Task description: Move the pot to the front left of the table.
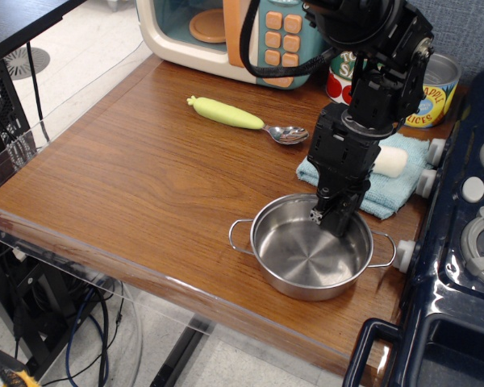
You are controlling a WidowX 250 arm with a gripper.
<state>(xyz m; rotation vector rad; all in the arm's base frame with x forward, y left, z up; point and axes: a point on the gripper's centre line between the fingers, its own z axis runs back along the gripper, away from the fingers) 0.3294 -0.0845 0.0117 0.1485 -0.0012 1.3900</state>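
Observation:
The pot [310,256] is a shallow shiny steel pot with two wire loop handles. It stands on the brown wood-grain table [145,177] near the front right, close to the stove. My gripper [331,218] reaches down from above at the pot's far rim. Its dark fingers [339,222] stand close together, with one tip inside the pot against the far wall. They appear closed on the rim. The pot rests on the table and is empty.
A dark blue toy stove [460,242] borders the table's right side. A teal cloth [387,181] with a white piece lies behind the pot. A green-handled spoon [238,117], a toy microwave [226,32] and two tins [431,93] stand at the back.

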